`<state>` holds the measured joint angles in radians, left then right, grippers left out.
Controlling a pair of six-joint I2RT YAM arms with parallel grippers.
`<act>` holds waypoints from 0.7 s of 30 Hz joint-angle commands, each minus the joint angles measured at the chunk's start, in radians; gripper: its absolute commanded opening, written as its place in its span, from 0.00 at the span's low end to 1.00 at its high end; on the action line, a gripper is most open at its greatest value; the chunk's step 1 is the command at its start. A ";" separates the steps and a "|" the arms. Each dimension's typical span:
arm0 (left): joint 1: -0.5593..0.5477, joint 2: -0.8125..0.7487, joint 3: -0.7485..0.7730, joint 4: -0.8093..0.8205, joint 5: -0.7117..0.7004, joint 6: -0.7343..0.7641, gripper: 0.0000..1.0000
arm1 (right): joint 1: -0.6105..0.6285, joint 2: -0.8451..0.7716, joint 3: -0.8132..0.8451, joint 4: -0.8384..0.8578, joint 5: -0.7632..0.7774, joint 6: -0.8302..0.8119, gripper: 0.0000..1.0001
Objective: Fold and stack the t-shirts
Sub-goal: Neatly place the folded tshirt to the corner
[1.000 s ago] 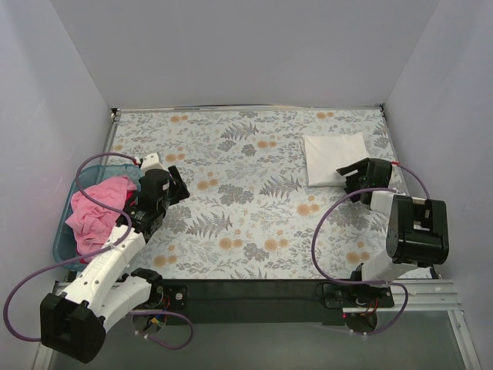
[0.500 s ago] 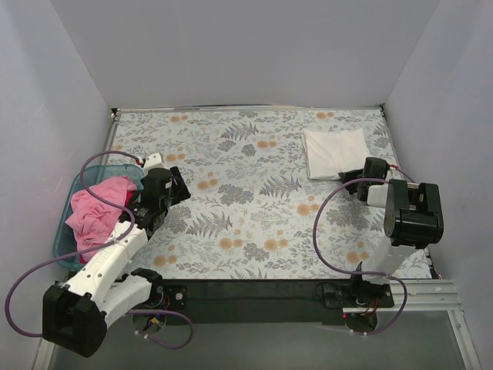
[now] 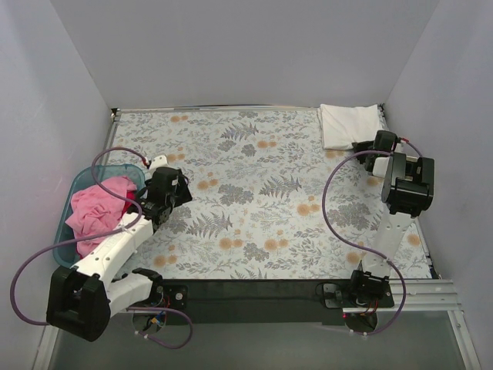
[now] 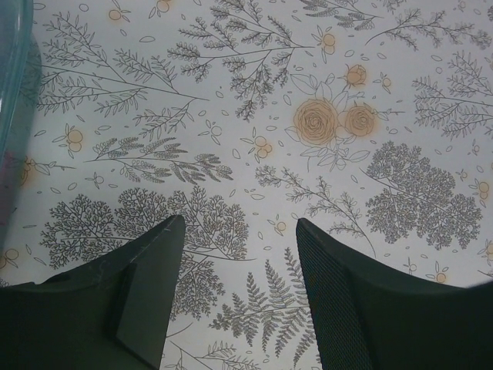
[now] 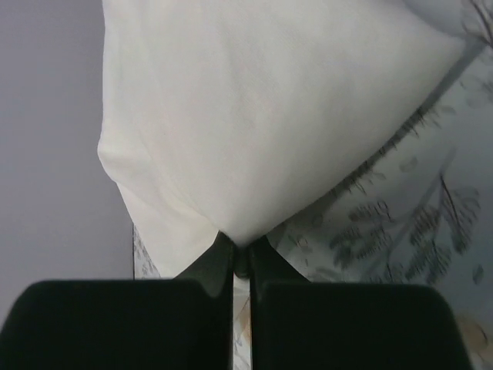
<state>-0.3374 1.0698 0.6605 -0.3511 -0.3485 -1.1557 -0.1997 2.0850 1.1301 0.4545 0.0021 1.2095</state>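
Observation:
The folded white t-shirt [image 3: 350, 123] lies in the far right corner of the floral table, against the side wall. My right gripper [image 3: 363, 146] is at its near edge, shut on the hem, and the pinched fabric [image 5: 262, 116] bulges just past the closed right gripper [image 5: 240, 248]. The pink t-shirt [image 3: 96, 210] sits crumpled in the teal basket [image 3: 75, 187] at the left. Just right of the basket, my left gripper [image 3: 180, 187] hangs open over bare tablecloth, and the left gripper [image 4: 239, 225] has nothing between its fingers.
The basket's teal rim [image 4: 11, 69] shows at the left edge of the left wrist view. Grey walls close the table at the back and on both sides. Purple cables loop beside each arm.
My right gripper shut on the white t-shirt's near edge and carried it from mid-right to the far right corner. The left arm shifted slightly; its gripper stayed open.

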 commanded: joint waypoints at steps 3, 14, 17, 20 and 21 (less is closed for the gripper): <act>0.000 0.022 0.021 0.003 -0.021 0.011 0.56 | -0.044 0.122 0.183 0.019 -0.057 -0.039 0.01; 0.000 0.006 0.019 0.011 -0.010 0.013 0.56 | -0.095 0.047 0.175 -0.071 -0.108 -0.229 0.57; 0.000 -0.014 0.017 0.011 -0.004 0.011 0.56 | -0.102 -0.046 0.116 -0.118 -0.117 -0.297 0.67; 0.000 -0.045 0.016 0.015 0.006 0.008 0.56 | -0.106 -0.164 0.047 -0.201 -0.122 -0.408 0.71; 0.000 -0.053 0.013 0.015 0.009 0.008 0.56 | -0.107 -0.198 0.022 -0.226 -0.123 -0.456 0.72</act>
<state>-0.3374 1.0653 0.6609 -0.3508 -0.3435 -1.1557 -0.2974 2.0163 1.1919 0.3107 -0.1188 0.9150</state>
